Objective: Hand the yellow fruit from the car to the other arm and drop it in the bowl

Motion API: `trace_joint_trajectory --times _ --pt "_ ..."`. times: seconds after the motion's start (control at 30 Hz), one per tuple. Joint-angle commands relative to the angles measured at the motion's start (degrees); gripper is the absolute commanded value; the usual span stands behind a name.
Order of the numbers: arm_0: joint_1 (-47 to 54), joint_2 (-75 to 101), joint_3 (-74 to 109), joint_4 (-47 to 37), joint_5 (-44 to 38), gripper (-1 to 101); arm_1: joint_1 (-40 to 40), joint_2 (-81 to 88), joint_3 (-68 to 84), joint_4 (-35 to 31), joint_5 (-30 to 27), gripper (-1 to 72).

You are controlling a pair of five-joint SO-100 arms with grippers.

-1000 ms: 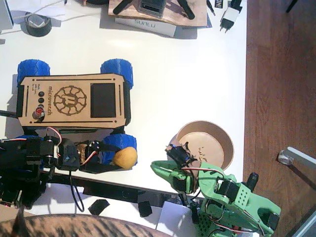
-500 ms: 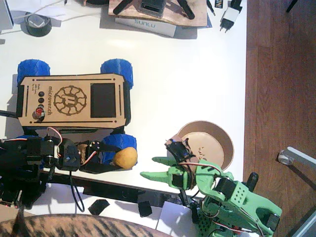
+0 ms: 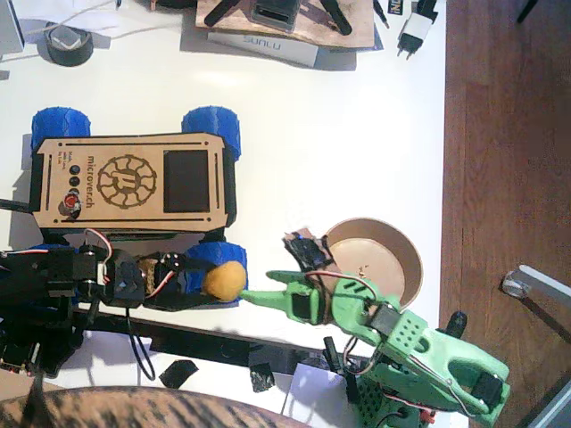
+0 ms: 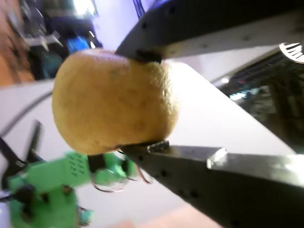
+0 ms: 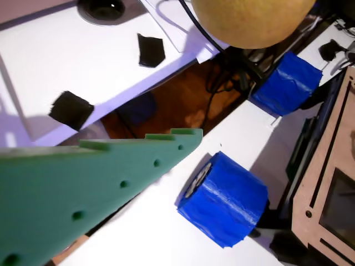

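Our left gripper (image 3: pixel 201 283), the black one, is clamped on the yellow fruit (image 3: pixel 224 279), jaws above and below it in a wrist view (image 4: pixel 114 102), just beside the car (image 3: pixel 134 183) at its near right wheel (image 3: pixel 217 256). Over the last second our green right arm (image 3: pixel 375 325) has swung from the bowl (image 3: pixel 370 259) toward the car, and its gripper (image 3: pixel 259 296) now reaches just short of the fruit; whether its jaws stand apart we cannot tell. We judge the handover imminent. The bowl, right of the car, holds only a few crumbs.
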Motion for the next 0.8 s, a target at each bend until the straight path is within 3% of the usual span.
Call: trace_joint_trajectory --times 0.0,0.43,0.77 --pt "0.53 0.26 -0.79 -2.46 -0.53 0 -0.35 -3.87 -4.57 -6.68 -0.18 30.4" --pt "0.53 0.18 -0.70 -2.20 -0.53 0 -0.26 -12.30 -7.65 -20.30 -3.52 30.7" --pt "0.53 0.18 -0.70 -2.02 -0.53 0 -0.97 1.67 -4.22 -17.14 -5.36 31.7"
